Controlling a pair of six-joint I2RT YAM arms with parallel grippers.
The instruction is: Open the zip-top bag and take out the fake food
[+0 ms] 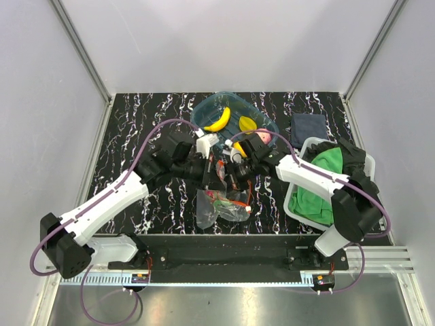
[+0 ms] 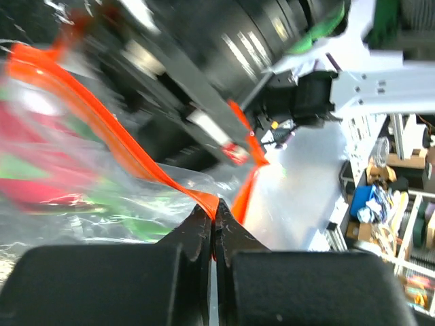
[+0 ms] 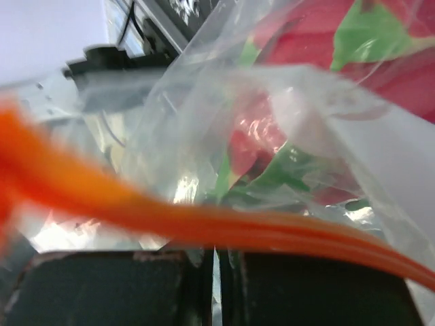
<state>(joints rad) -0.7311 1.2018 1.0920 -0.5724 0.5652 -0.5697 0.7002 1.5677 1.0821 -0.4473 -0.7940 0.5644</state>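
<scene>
The zip-top bag [image 1: 221, 206], clear and crinkly, hangs over the table's front middle, held up by both grippers. My left gripper [image 1: 215, 171] is shut on one side of the red-orange zip strip [image 2: 136, 159], pinched at the jaw tips [image 2: 216, 209]. My right gripper [image 3: 217, 252] is shut on the bag's other lip, and the zip strip [image 3: 224, 227] runs just in front of its jaws. Red-pink fake food with green [image 3: 268, 146] lies inside the bag. A yellow banana [image 1: 217, 120], a yellow round piece [image 1: 248, 123] and a pinkish ball [image 1: 262, 138] lie in the teal tray [image 1: 204, 109].
A white basket [image 1: 307, 144] holding a green cloth [image 1: 319, 180] stands at the right, under my right arm. A dark blue cloth [image 1: 308, 125] lies behind it. The teal tray sits just behind both grippers.
</scene>
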